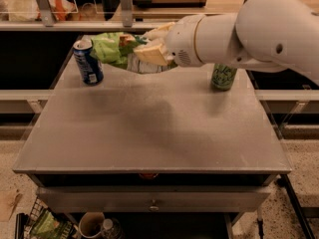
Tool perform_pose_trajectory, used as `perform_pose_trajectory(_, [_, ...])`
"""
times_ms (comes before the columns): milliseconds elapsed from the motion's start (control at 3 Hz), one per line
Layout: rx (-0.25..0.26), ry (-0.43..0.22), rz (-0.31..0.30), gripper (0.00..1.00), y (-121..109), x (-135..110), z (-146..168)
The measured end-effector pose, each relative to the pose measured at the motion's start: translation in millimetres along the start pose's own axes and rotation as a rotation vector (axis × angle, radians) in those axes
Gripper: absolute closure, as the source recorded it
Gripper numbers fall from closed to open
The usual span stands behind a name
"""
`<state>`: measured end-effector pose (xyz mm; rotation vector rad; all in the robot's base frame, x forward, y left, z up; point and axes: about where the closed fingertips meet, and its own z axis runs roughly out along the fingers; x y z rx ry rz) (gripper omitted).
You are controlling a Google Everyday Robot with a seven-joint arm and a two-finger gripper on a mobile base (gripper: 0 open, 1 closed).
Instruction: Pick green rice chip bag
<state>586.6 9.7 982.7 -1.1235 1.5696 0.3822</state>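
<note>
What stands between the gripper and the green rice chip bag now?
Nothing visible. The gripper is shut on the green rice chip bag, held above the table; the blue soda can stands close beside it.

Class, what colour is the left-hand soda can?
Blue soda can, camera view; gripper holds light-green crinkled bag beside it.

Grey table (149,133) bears blue can (88,62) and green can (224,76); fingers (149,54) above it.

Green rice chip bag (110,48): crinkled, light-green, aloft, clamped by end effector (143,45) above table (149,133) rear.
</note>
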Motion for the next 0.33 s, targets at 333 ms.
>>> perform_pose_trajectory(333, [-0.002, -0.011, -0.004, 1.0, -2.3, -8.5, -2.6])
